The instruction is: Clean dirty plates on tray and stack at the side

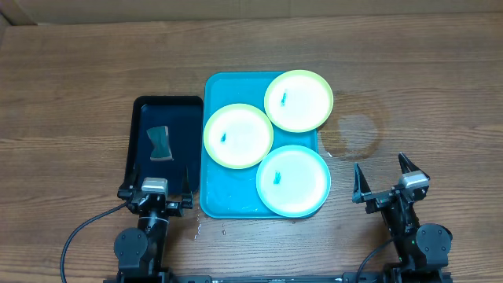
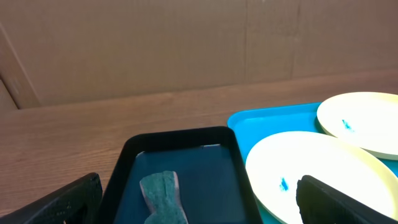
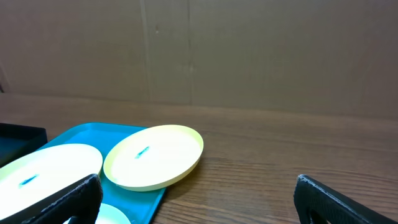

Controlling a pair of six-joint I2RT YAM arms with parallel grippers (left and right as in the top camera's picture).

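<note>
Three plates lie on the blue tray (image 1: 214, 196). One yellow-green plate (image 1: 299, 101) sits at the far right corner and overhangs the rim. Another yellow-green plate (image 1: 238, 135) lies at mid-left, and a light blue plate (image 1: 293, 180) at the near right. Each has a small blue smear on its pale centre. My left gripper (image 1: 156, 178) stands open at the near end of the black tray, holding nothing. To the right of the blue tray, my right gripper (image 1: 380, 165) hangs open and empty over bare wood. The left wrist view shows two plates (image 2: 311, 168) (image 2: 367, 121).
A narrow black tray (image 1: 135, 149) lies left of the blue tray with a grey-green sponge (image 1: 160, 143) in it. The sponge (image 2: 163, 196) sits between my left fingers' line of sight. A damp ring (image 1: 357, 130) marks the wood right of the blue tray. Cardboard walls the far side.
</note>
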